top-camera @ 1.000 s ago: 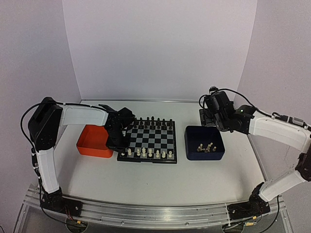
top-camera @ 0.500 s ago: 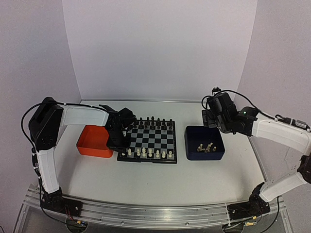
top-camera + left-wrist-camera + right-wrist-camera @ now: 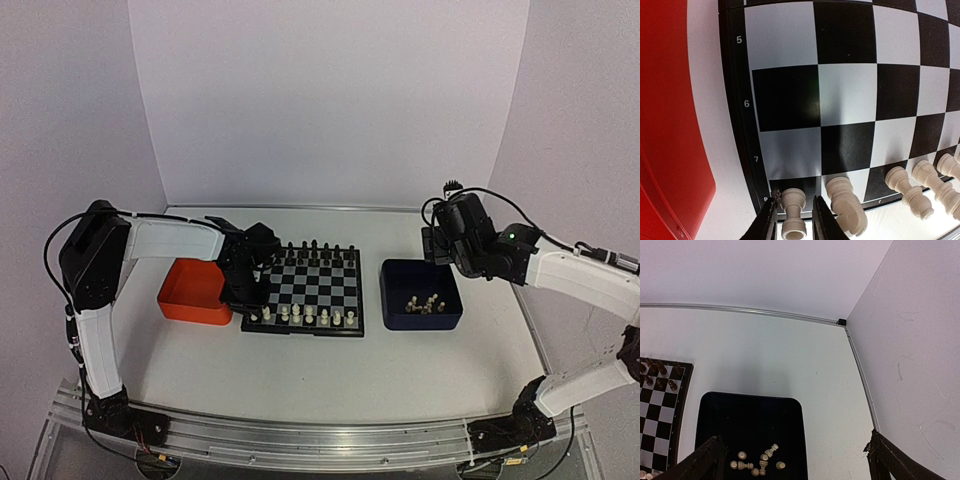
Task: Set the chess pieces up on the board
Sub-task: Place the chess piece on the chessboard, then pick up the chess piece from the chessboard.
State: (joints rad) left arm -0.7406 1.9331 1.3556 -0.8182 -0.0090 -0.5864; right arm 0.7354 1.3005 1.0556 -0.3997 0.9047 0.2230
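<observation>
Surfaces and finishes, from the wrist views

The pale chess pieces (image 3: 791, 210) are seen as smooth cream-white plastic with a slight gloss. The board (image 3: 850, 95) is finished smooth, its pale squares silvery and faintly reflective. The orange tray (image 3: 665, 125) is shown as glossy plastic, the dark blue tray (image 3: 752, 420) as duller, and the tabletop (image 3: 765, 350) as matt white.
</observation>
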